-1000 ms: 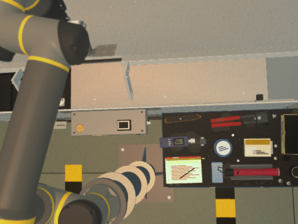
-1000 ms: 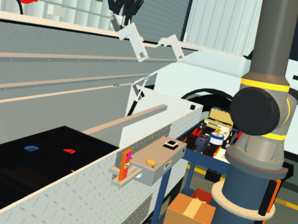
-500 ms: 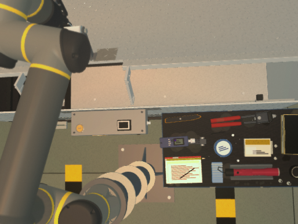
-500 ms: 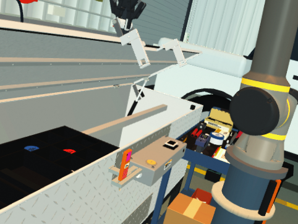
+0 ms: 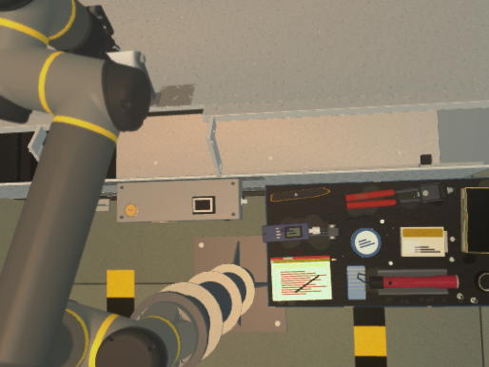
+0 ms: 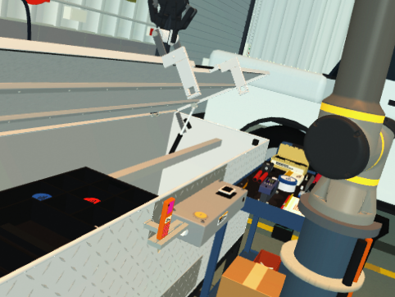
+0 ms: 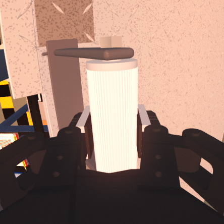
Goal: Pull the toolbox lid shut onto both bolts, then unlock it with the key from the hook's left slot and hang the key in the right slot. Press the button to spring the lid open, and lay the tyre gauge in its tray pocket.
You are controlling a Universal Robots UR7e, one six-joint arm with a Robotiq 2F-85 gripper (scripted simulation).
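My gripper point(image 6: 168, 35) point(image 7: 113, 131) is high up at the front edge of the raised toolbox lid point(image 6: 82, 82), around the lid's white ribbed handle point(image 7: 112, 113) point(image 6: 160, 37). Two slotted hasp plates point(image 6: 186, 76) hang from the lid's edge. Below, the open toolbox point(image 6: 82, 205) shows its black tray, and a lock panel point(image 6: 209, 215) point(image 5: 178, 202) on its front wall carries a round orange key lock and a square button. The orange key point(image 6: 165, 218) hangs in a hook beside the panel. The tyre gauge point(image 5: 299, 232) lies on the side cart. My gripper is closed on the lid handle.
The black tool cart point(image 5: 380, 242) beside the toolbox holds red pliers point(image 5: 395, 196), a red torch point(image 5: 414, 281), a tape roll point(image 5: 366, 242) and a notepad point(image 5: 300, 278). A cardboard box point(image 6: 254, 279) sits on the floor by the arm's base.
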